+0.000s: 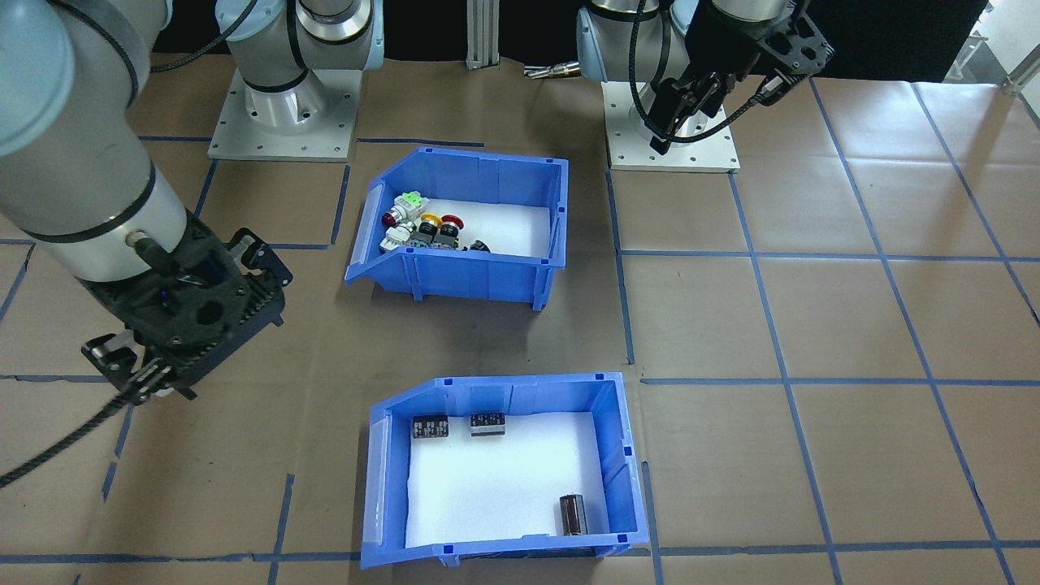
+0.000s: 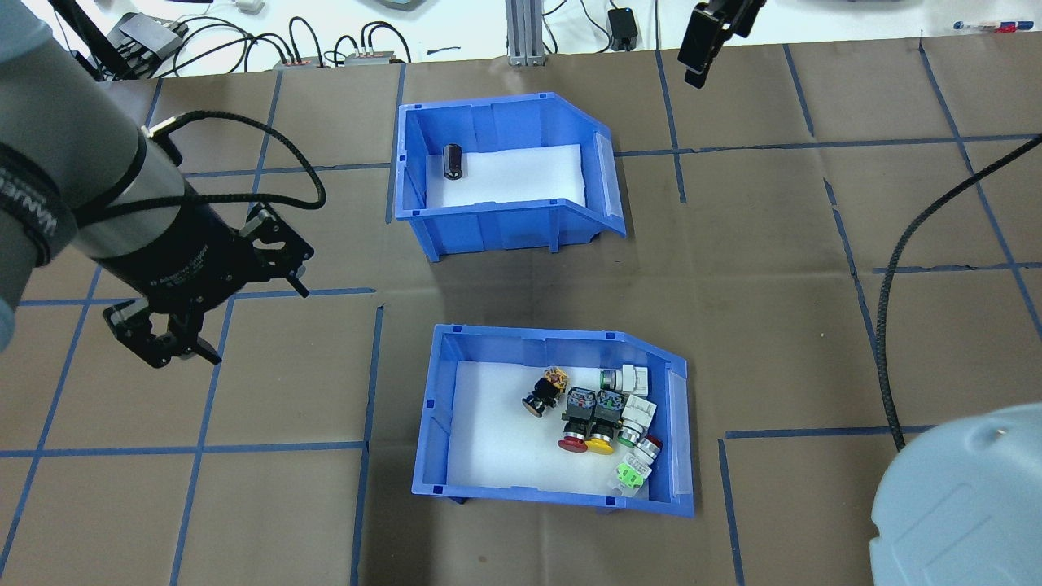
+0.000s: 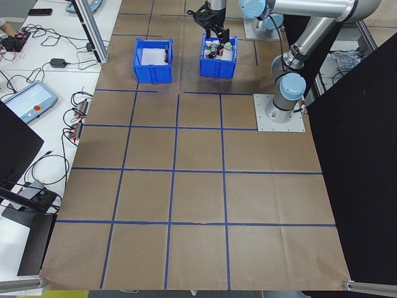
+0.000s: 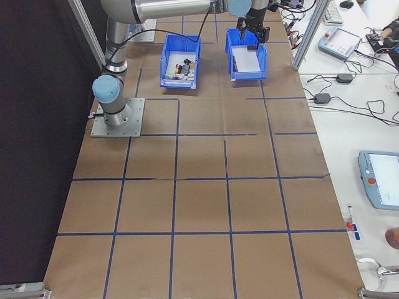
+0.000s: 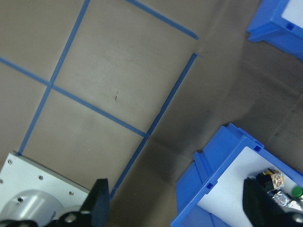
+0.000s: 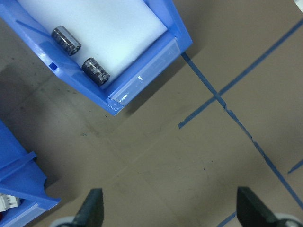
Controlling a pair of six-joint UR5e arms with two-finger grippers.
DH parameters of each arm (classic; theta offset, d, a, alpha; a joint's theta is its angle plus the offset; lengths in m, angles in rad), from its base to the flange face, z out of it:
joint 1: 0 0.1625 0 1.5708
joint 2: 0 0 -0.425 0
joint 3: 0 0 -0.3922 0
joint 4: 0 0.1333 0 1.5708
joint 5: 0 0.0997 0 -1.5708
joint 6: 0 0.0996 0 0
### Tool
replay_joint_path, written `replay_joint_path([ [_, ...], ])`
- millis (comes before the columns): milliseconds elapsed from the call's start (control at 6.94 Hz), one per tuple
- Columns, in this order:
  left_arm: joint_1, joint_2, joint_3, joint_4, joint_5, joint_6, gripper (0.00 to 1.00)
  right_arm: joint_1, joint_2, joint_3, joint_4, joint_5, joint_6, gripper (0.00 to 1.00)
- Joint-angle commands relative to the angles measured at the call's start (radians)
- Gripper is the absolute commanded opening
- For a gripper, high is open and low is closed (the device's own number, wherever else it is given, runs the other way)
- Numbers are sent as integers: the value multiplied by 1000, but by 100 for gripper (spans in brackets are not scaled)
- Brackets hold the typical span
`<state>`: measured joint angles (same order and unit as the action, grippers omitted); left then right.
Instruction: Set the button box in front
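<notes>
A: Any writing you can read?

B: Only a white line of print on the black body of the left gripper (image 2: 167, 346) in the overhead view, too small to make out. The clear label strips on the open fronts of both bins look blank.

A: Where is the button box?

B: The button box (image 2: 562, 419) sits on the brown paper-covered bench (image 2: 773, 325), the nearer of the two bins to the robot's bases; the other blue bin (image 2: 505, 167) stands beyond it, well apart. The push-button switches (image 2: 606, 419) are clustered toward its sloped open end: green, red, yellow, black and white.

A: And the grippers?

B: Both hang above the bench, empty. The left gripper, off to the left of the button box, has its jaws parted; its wrist camera shows both fingers wide apart with paper and a corner of the button box between. The right gripper (image 1: 134, 382) is likewise spread, as its own wrist view shows.

A: What differs between views?

B: The overhead view shows one dark cylinder in the other blue bin, since its near wall hides the rest. The front-facing view shows three dark cylindrical parts (image 1: 487, 424), two by the wall nearer the robot and one in a far corner.
</notes>
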<state>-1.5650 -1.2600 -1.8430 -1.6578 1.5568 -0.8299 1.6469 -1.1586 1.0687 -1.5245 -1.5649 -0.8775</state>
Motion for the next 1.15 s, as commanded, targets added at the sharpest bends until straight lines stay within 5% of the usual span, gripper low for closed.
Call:
replay_joint_path([
  [0, -70, 102, -128, 4, -74, -406, 98, 106, 80, -50, -37, -1, -104, 100],
  [288, -263, 93, -191, 24, -75, -679, 99, 199, 178, -108, -65, -13, -135, 100],
  [576, -354, 91, -327, 216, -83, -849, 99, 278, 238, -124, -91, -15, -205, 100],
  [864, -403, 39, -374, 332, -84, -934, 99, 361, 296, -124, -142, -27, -209, 100],
  [1008, -436, -10, -374, 380, -127, -993, 99, 388, 330, -118, -169, -53, -204, 100],
])
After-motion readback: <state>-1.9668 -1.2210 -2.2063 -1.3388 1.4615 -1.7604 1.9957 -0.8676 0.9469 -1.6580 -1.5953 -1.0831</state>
